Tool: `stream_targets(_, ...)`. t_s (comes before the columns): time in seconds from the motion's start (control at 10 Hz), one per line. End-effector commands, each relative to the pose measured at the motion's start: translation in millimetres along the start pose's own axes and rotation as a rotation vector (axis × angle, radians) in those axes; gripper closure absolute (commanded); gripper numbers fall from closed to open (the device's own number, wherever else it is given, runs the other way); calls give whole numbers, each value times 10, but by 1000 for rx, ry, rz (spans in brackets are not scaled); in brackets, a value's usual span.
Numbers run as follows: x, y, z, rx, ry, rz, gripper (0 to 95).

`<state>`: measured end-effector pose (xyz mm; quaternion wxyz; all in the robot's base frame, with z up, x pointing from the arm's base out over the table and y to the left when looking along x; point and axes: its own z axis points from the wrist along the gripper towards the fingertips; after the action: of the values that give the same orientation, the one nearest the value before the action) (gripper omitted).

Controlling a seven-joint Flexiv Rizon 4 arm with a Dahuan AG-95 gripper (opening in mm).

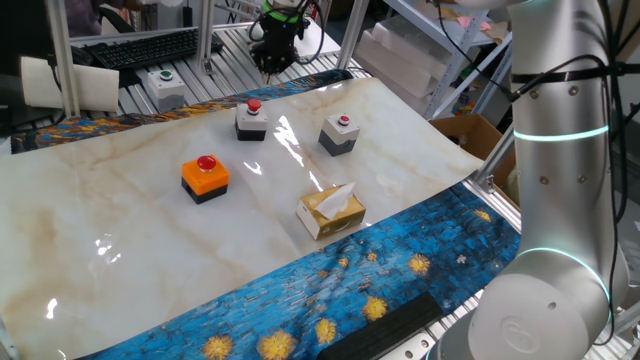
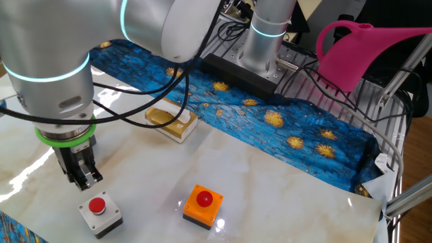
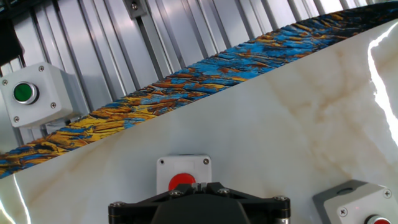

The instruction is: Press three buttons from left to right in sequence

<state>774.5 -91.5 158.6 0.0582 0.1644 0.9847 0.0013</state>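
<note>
The table (image 1: 120, 240) under me is topped with a glossy, marble-patterned sheet, smooth enough to throw back bright glare. Along its edges lies a blue and yellow painted-looking cloth (image 1: 400, 260), matt and finely textured. The orange button box (image 1: 205, 179) looks like smooth plastic on a black base, its red cap shiny. The two grey button boxes (image 1: 251, 121) (image 1: 339, 134) look like matt plastic with red caps. My hand (image 2: 81, 177) is dark metal; my arm (image 2: 61, 61) is glossy silver. The tissue box (image 1: 331, 211) looks like cardboard, with soft white paper poking out. The watering can (image 2: 361, 47) is smooth pink plastic.
</note>
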Motion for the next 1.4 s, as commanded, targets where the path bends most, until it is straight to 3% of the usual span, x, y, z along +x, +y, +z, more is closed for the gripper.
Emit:
stream_targets(0.1,26,-6,-5,2,-4,6,950)
stream_targets(0.7,26,-6,-5,5,-4,100,950)
stream_targets(1.1,26,-6,-5,19,26,125,950)
stream_targets(1.4,26,-6,-5,18,25,146,950)
